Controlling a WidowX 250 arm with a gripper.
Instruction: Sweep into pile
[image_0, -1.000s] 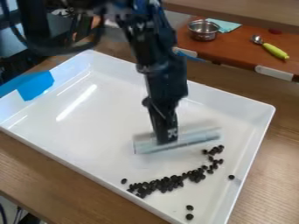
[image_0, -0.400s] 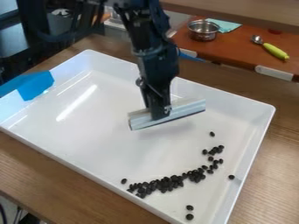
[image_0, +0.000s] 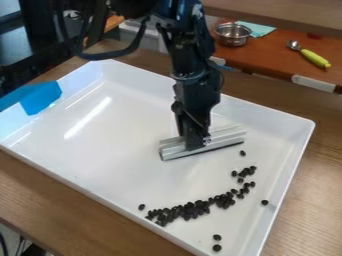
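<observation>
My gripper (image_0: 195, 142) hangs over the middle-right of the white tray (image_0: 100, 145), shut on a pale grey bar-shaped sweeper (image_0: 224, 138). The sweeper lies crosswise, its right end a little higher in the view, near one lone black bean (image_0: 242, 153). Below it, a curved band of black beans (image_0: 194, 209) runs from the lower middle of the tray up towards the right. Single beans lie apart at the left end of the band (image_0: 141, 206), near the right wall (image_0: 264, 202) and by the near corner (image_0: 217, 247).
Raised walls ring the tray, with blue tape (image_0: 41, 98) on the left one. Behind it, a metal pot (image_0: 233, 34), a teal cloth (image_0: 257, 29) and a green-handled spoon (image_0: 314, 58) rest on an orange-brown surface.
Since about half a second ago, the gripper and sweeper have moved right and slightly down the view. Between the two earlier frames they moved up and left, and the lone bean came into sight.
</observation>
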